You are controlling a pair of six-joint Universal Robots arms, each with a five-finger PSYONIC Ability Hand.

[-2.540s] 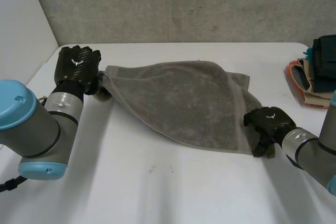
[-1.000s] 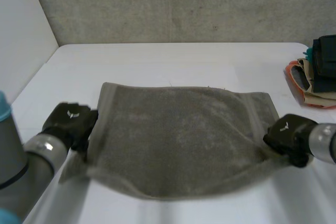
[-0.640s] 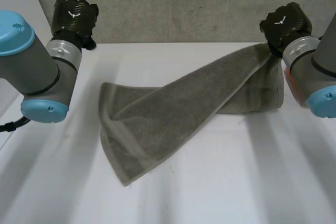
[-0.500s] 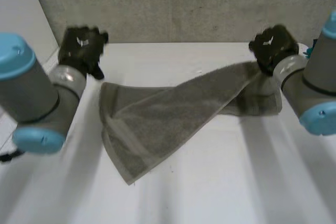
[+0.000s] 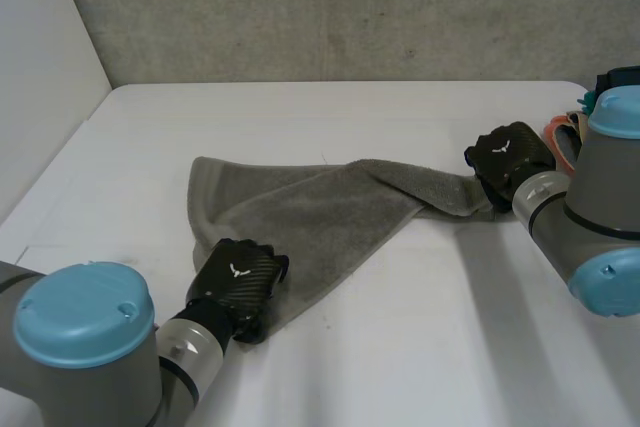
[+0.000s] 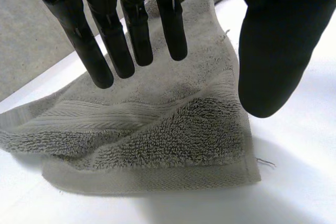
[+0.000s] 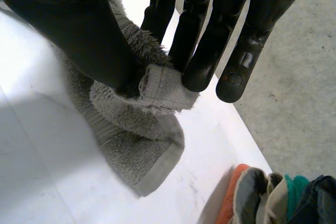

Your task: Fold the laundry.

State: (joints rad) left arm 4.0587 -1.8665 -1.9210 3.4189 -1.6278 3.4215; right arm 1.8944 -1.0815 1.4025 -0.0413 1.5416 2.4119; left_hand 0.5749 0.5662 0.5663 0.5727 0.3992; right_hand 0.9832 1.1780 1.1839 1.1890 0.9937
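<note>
Pinching with the right hand (image 5: 505,159), clamped a bunched end of the grey towel (image 5: 330,209) between thumb and fingers, centre right of frame. Held the left hand (image 5: 237,282) over the towel's near corner, lower left, fingers straight, apart from thumb. Found towel rumpled diagonally across the white table (image 5: 400,347), near the clothes pile (image 5: 556,135).

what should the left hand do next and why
Probably close the left hand on the towel corner under its straight fingers: the right hand pinches the other end, and the towel lies twisted between them.
</note>
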